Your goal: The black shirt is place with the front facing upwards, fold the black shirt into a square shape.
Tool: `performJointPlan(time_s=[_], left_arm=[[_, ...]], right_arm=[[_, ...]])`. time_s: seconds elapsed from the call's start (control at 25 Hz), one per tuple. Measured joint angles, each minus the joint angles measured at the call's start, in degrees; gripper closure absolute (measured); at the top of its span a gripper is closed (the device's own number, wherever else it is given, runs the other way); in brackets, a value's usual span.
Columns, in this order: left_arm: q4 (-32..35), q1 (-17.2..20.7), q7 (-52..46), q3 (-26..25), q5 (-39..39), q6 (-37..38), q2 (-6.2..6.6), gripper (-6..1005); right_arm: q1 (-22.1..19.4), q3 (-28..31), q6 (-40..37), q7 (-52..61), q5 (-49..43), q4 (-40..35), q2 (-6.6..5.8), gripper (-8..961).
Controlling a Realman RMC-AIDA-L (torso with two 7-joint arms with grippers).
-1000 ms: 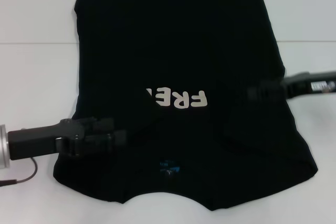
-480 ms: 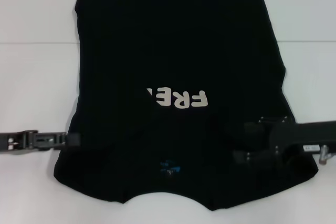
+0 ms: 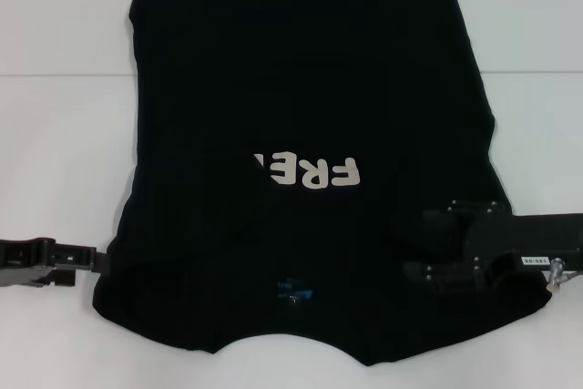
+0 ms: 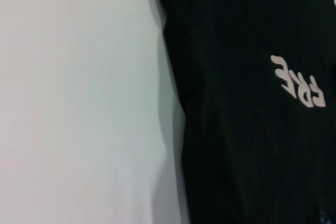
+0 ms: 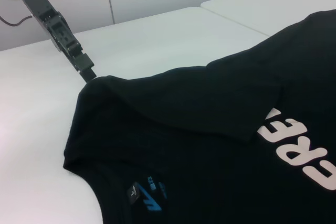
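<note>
One black shirt lay flat on the white table, a soft matte cloth with its sleeves folded inward so that its outline was roughly a tall trapezoid, the hem toward the far edge and the curved neck opening nearest the robot. Cream block lettering crossed the chest, read upside down from the head camera, and only the letters F, R, E and part of a fourth showed, the rest covered by a folded flap of cloth. A single small blue label sat just inside the neck. The tabletop was smooth and glossy, with one thin seam running across it. Two grippers were at work. The left gripper, a slim dark metal pincer, reached in from the side and its tip met the shirt's left shoulder edge, where the right wrist view showed the fabric raised into a small peak against it; whether it had closed on the cloth could not be told. The right gripper, a bulkier black body with bright screws, lay over the right shoulder area, black against black, and it was fully open.
</note>
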Motion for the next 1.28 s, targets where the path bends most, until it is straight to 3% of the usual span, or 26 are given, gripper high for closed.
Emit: performJointPlan(time_s=[0.52, 0.96, 1.16, 1.28], left_arm=[[-0.3, -2.8, 0.4, 4.8, 1.3, -2.9, -1.24, 299], [-0.4, -3.3, 0.3, 8.9, 1.4, -3.0, -1.51, 334], [3.3, -2.5, 1.1, 12.1, 1.5, -2.9, -3.14, 349], [4.0, -2.3, 1.2, 12.2, 1.6, -3.1, -3.48, 359]], right_arm=[[0.4, 0.1, 0.8, 0.4, 0.2, 0.6, -0.08, 35], [0.7, 0.1, 0.8, 0.6, 0.2, 1.0, -0.07, 35], [1.0, 0.1, 0.8, 1.4, 0.2, 1.0, -0.09, 35], [1.0, 0.1, 0.8, 1.5, 0.2, 1.0, -0.14, 39]])
